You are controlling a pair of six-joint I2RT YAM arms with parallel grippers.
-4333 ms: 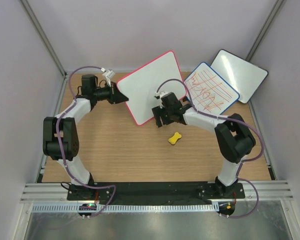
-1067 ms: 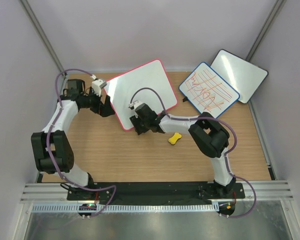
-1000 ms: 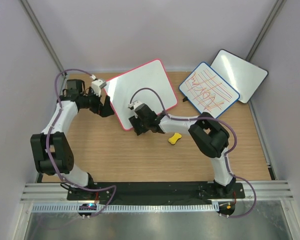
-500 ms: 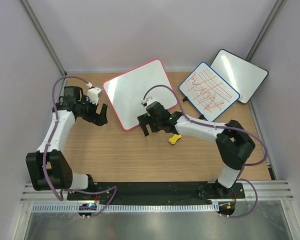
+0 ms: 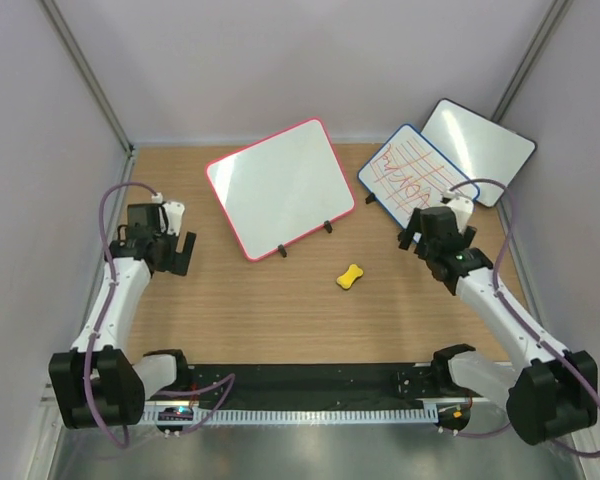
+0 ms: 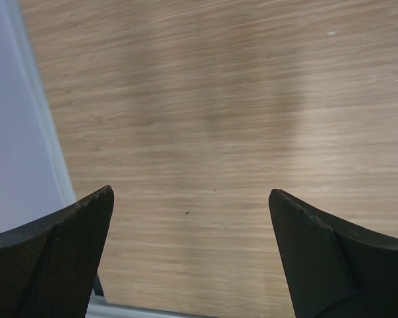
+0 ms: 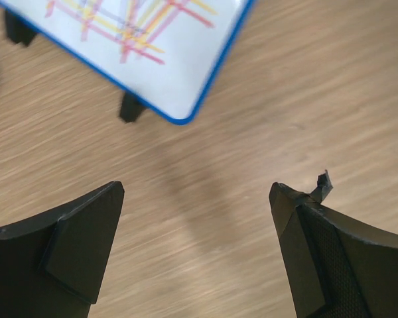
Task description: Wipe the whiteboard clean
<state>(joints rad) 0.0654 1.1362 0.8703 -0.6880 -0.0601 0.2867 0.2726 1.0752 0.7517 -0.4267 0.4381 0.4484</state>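
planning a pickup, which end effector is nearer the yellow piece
Right. The right end effector is just right of the yellow piece; the left end effector is far to its left.

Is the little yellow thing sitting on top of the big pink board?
No, the yellow thing lies on the wooden table, apart from the pink-framed whiteboard.

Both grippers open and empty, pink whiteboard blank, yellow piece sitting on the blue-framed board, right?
No: the top view shows the yellow piece lying on the table, apart from the blue-framed board. The rest holds: left gripper and right gripper open and empty, whiteboard blank.
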